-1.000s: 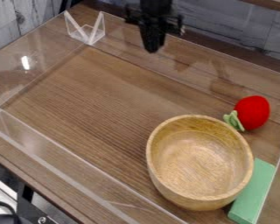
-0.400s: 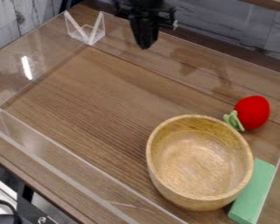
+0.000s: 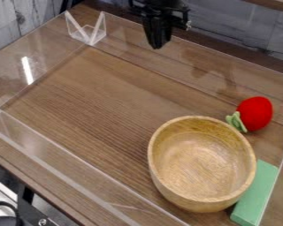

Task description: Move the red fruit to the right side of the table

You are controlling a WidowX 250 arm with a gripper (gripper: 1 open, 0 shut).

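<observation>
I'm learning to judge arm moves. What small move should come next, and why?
Probably stay put: the red fruit already sits near the table's right edge in this view, and the gripper is well away from it.

Brn table (image 3: 103, 101) w/ rnd bowl (image 3: 201, 168), red fruit (image 3: 257, 111), grn block (image 3: 254, 196).

Layout of the table (image 3: 99, 99), camera view.
The bowl (image 3: 202, 164) rests on the near right part; the fruit (image 3: 255, 113) lies behind it, toward the right edge. The block (image 3: 254, 193) lies just right of the bowl, in front of the fruit. An acrylic wall (image 3: 26, 72) borders the left.
</observation>
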